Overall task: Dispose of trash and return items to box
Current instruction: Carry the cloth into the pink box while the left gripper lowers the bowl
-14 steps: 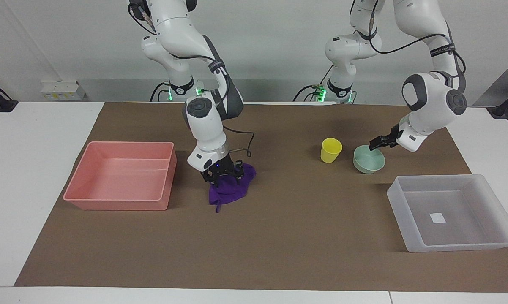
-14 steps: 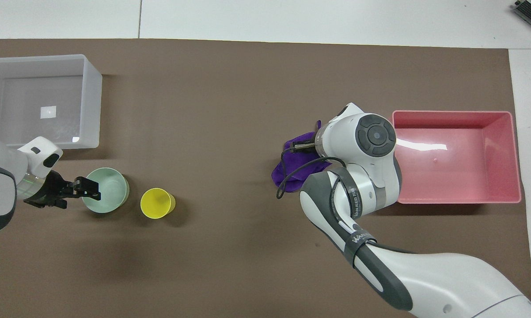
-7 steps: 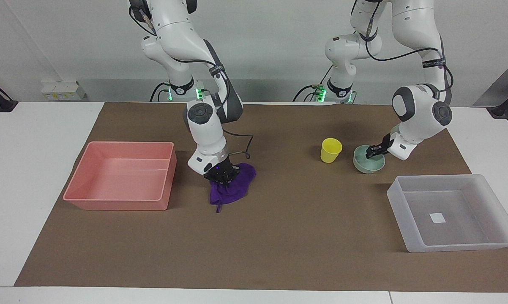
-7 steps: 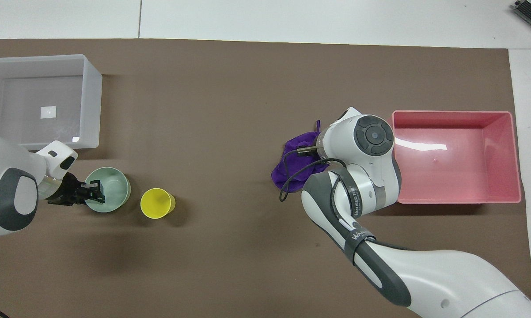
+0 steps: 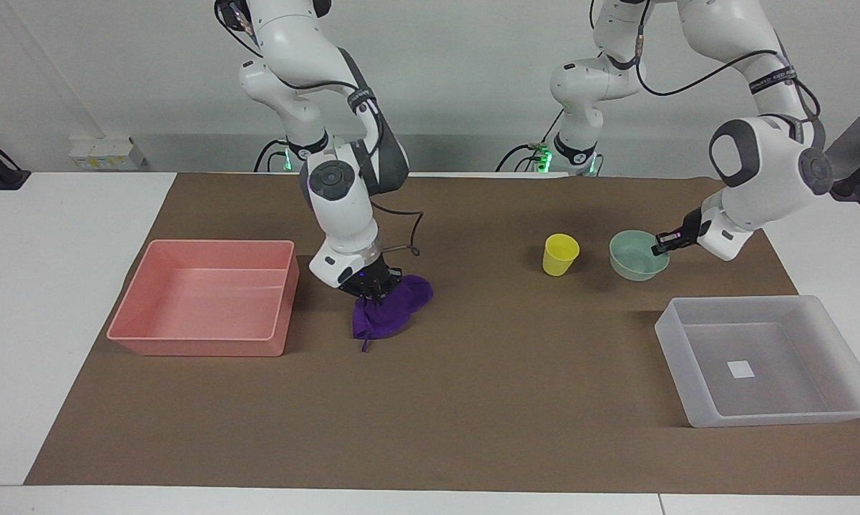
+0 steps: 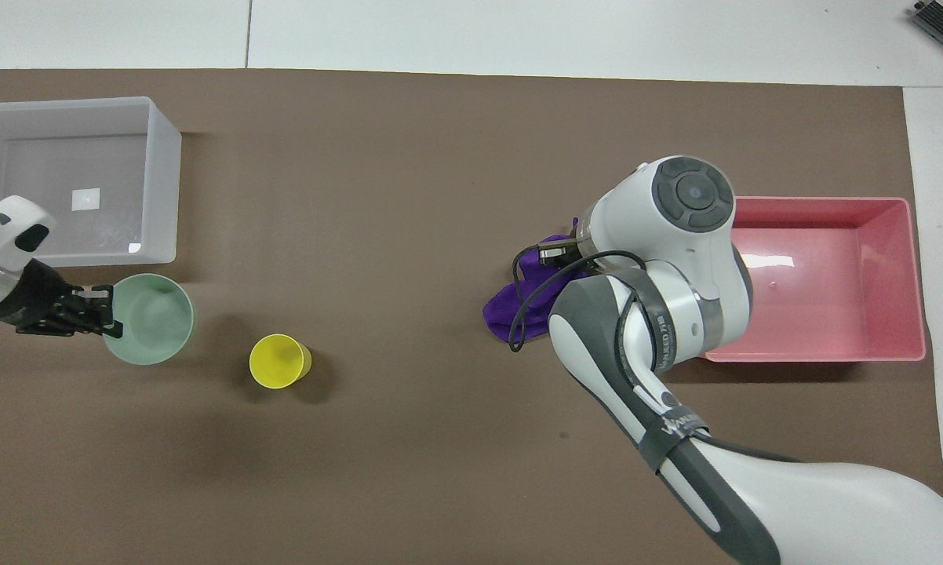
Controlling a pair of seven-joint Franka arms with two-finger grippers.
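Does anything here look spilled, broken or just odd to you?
Nothing is spilled or broken. The mint bowl hangs tilted off the mat, gripped at its rim by the left claw. The purple cloth is bunched up under the right claw, which pinches it. The yellow cup stands upright; the pink bin and clear box hold nothing.

Bare brown tabletop (image 5: 516, 386) runs along the edge farthest from the robots, between the pink rectangular plastic bin (image 5: 204, 297) and the translucent whitish plastic tub (image 5: 763, 361); the small yellow plastic cup (image 5: 560, 254) stands mid-tabletop.
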